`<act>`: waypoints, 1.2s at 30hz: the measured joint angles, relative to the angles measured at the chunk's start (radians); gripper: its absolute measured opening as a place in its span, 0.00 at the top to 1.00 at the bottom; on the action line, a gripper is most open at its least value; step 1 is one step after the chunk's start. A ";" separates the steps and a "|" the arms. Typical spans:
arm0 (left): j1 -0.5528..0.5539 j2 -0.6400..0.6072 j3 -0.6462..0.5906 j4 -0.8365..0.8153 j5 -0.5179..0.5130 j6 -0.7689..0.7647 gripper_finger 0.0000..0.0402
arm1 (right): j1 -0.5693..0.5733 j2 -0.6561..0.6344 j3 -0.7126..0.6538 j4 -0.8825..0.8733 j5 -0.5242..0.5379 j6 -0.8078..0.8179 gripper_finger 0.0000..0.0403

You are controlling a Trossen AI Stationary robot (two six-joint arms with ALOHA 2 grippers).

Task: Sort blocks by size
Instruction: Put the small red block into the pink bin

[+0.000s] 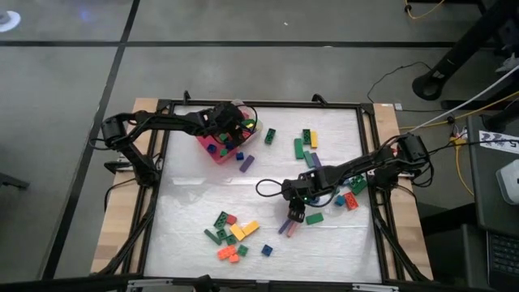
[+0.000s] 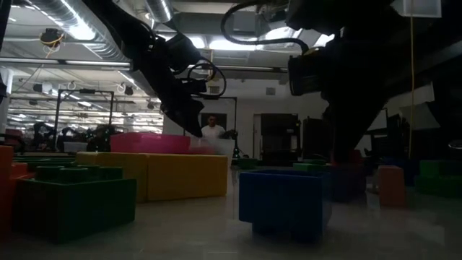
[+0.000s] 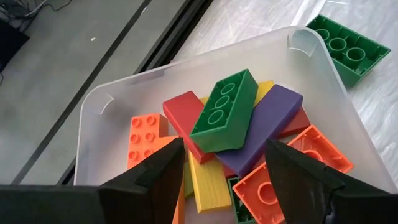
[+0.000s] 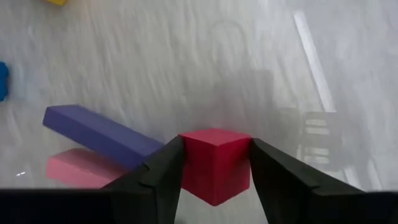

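My right gripper (image 4: 216, 144) (image 1: 293, 214) is near the middle of the table, pointing steeply down and shut on a small red block (image 4: 214, 163). Beside it a purple bar (image 4: 99, 134) lies next to a pink bar (image 4: 74, 169) on the table. My left gripper (image 3: 224, 149) (image 1: 231, 130) stands open above a clear tray (image 3: 106, 99) at the far left. In the tray a long green block (image 3: 225, 111) lies on top of purple, red, orange and yellow blocks. No block is between the left fingers. My right gripper pinches the red block by two opposite sides (image 4: 186, 158) between its two fingers (image 4: 158, 177). The fingers come from above, slanting steeply down. Whether the block's underside rests on the table, I cannot tell.
A pink tray (image 1: 212, 151) holding small blocks stands under my left arm. Loose blocks lie in a cluster near the front edge (image 1: 231, 235), at the far middle (image 1: 304, 146) and to the right (image 1: 350, 199). A green block (image 3: 348, 50) lies just outside the clear tray.
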 joint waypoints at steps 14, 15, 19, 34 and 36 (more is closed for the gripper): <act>0.000 0.000 0.000 0.000 0.000 0.000 0.48 | 0.030 0.002 -0.002 0.013 0.037 -0.007 0.55; 0.000 0.000 0.000 0.000 0.000 0.000 0.48 | 0.030 0.002 -0.002 0.013 0.037 -0.007 0.55; 0.000 0.000 0.000 0.000 0.000 0.000 0.48 | 0.028 0.002 -0.002 0.013 0.039 -0.008 0.55; 0.000 0.000 0.000 0.000 0.000 -0.001 0.48 | -0.078 0.009 0.098 -0.166 0.028 -0.090 0.55; 0.000 0.000 0.000 0.000 0.000 -0.001 0.48 | -0.078 0.008 0.098 -0.167 0.030 -0.090 0.56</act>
